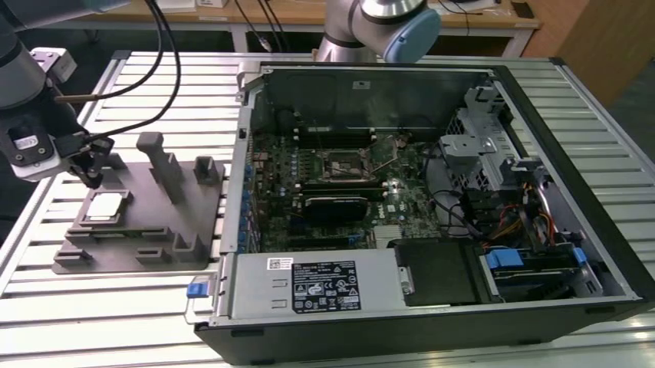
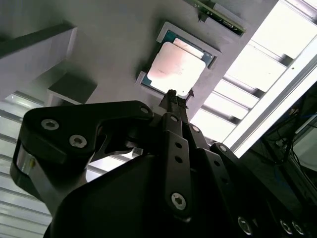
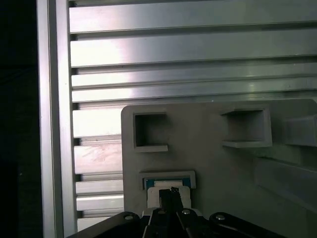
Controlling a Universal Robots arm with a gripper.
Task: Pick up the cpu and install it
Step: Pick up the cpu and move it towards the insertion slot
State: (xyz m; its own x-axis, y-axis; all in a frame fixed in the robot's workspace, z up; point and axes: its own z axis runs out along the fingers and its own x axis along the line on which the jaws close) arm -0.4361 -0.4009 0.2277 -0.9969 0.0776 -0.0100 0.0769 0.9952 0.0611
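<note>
The cpu (image 1: 106, 205), a small square chip with a silvery top, lies flat in a recess of the grey fixture (image 1: 164, 224) at the exterior view's left. My gripper (image 1: 92, 182) hangs just above the chip's far edge, its black fingers drawn together with nothing between them. In both wrist views the narrow fingertips (image 2: 173, 97) (image 3: 172, 191) point down at the cpu (image 2: 176, 70) (image 3: 159, 184), which sits in its green-edged pocket of the fixture (image 2: 114, 44) (image 3: 213, 163). The open motherboard socket (image 1: 343, 162) lies inside the computer case.
The open black computer case (image 1: 573, 230) fills the middle and the exterior view's right, on a slatted aluminium table (image 1: 184, 84). Upright posts (image 1: 153, 157) rise from the fixture close to the gripper. Cables (image 1: 153, 69) trail from the arm.
</note>
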